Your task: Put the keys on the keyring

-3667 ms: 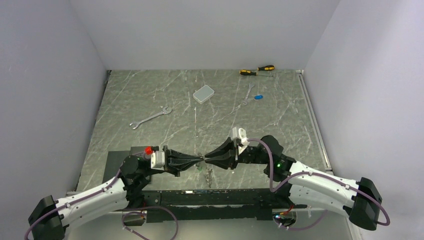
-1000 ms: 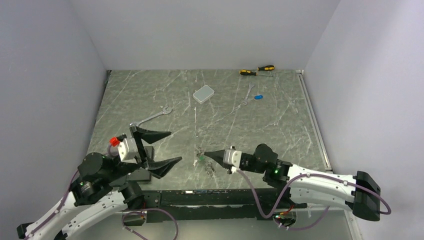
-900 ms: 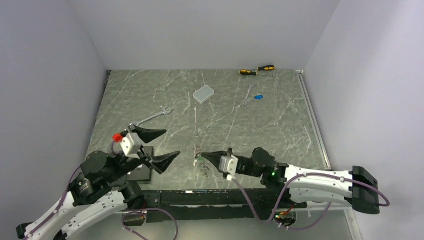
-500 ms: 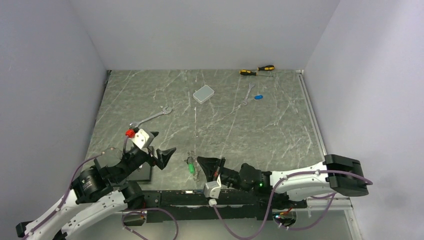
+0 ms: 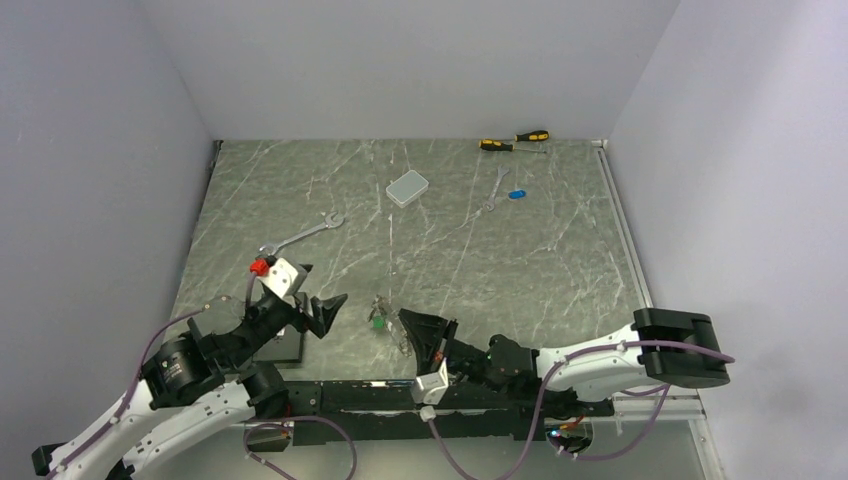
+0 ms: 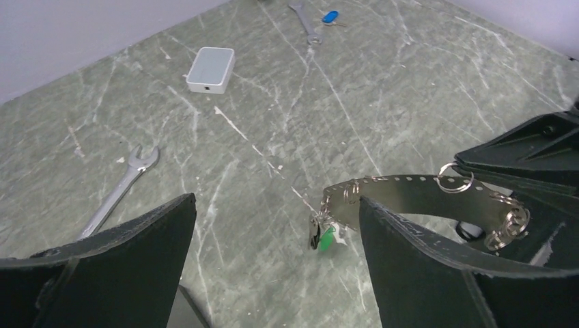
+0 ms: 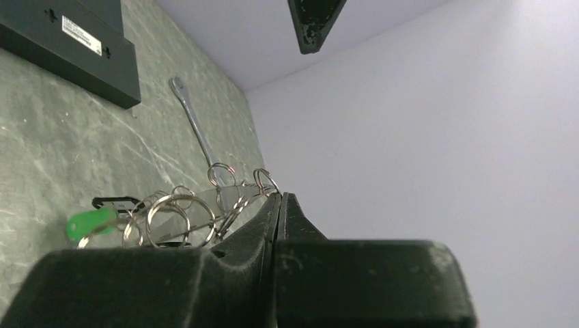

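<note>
At the right pincer (image 7: 280, 199), part of the keyring (image 6: 403, 191) is hidden.

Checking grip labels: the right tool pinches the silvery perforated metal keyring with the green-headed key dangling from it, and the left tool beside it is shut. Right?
No: the left tool is open, jaws spread wide, as the left wrist view shows. The right tool does pinch the silvery perforated metal keyring, with the green-headed key dangling from it.
</note>
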`<move>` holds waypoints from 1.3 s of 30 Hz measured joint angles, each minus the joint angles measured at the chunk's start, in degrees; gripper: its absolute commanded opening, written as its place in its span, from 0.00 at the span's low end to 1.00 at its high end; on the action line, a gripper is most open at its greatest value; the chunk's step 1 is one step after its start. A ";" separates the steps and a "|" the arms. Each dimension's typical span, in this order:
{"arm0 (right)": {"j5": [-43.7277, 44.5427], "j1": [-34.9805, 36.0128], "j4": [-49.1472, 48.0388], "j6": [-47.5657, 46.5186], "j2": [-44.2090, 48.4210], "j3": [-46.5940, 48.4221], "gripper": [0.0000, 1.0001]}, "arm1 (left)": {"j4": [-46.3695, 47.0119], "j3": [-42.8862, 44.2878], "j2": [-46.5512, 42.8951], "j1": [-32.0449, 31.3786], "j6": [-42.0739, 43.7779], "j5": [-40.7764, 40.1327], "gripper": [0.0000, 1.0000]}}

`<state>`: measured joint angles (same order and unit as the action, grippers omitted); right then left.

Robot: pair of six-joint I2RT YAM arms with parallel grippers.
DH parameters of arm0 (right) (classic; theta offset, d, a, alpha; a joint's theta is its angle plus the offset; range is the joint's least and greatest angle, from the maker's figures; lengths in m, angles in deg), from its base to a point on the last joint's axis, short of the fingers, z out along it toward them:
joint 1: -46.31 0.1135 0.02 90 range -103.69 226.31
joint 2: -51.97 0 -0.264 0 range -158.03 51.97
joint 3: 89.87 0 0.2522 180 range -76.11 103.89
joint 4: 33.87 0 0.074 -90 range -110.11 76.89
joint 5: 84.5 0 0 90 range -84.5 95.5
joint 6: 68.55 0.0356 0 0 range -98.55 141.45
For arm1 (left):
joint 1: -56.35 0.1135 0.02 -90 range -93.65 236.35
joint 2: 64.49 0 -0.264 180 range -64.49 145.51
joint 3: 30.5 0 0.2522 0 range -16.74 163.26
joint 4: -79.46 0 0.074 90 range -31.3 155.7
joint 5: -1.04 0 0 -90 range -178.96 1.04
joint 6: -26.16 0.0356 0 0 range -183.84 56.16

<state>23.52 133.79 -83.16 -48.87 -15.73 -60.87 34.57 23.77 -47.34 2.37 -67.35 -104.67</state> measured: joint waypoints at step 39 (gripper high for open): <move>-5.73 0.35 6.45 25.99 22.05 -2.12 0.00 | 11.89 -1.49 15.58 4.83 4.87 32.37 0.74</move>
<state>17.79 134.14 -76.71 -22.88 6.32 -62.99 46.46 22.28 -31.75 7.20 -62.48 -72.30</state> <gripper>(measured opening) 0.010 0.731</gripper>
